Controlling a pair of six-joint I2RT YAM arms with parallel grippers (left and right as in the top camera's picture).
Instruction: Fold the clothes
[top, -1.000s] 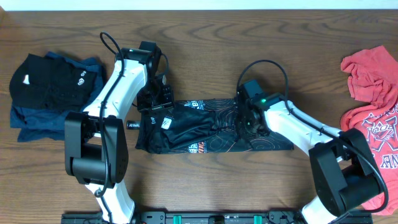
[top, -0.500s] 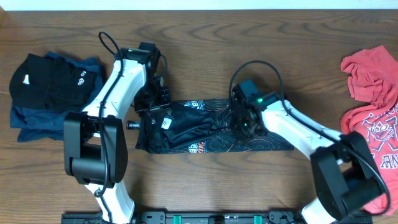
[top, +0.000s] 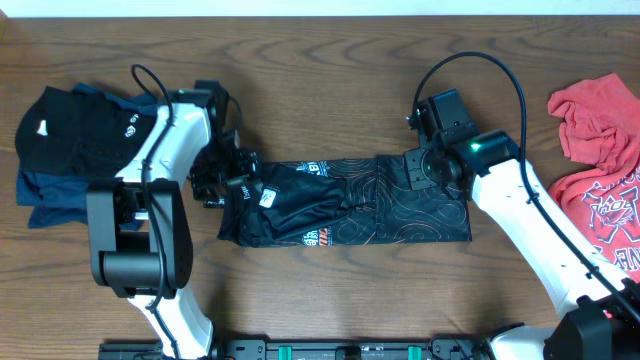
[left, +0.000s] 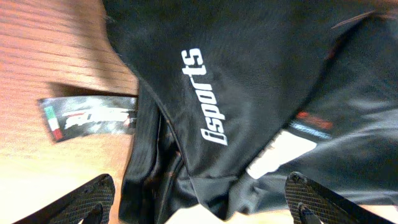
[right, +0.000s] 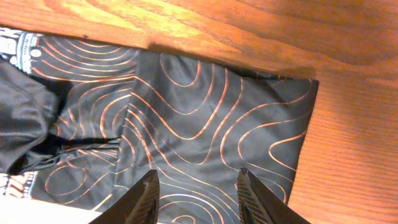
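Right, bench (top: 330, 60) first: the black jersey (top: 345, 205) lies mid-frame in a long horizontal band, so the lengthwise folds look done and a crosswise fold looks next. The red T-shirt (top: 600, 150) sits crumpled at the right edge, likely queued. Left pincer (left: 199, 199) hangs jaws wide over the jersey's left end, right pincer (right: 198, 186) parted over its right end; neither grips cloth. You're placed to take both ends.

Wooden table (top: 330, 40), black jersey (top: 340, 205) (flat), red T-shirt (top: 600, 140)
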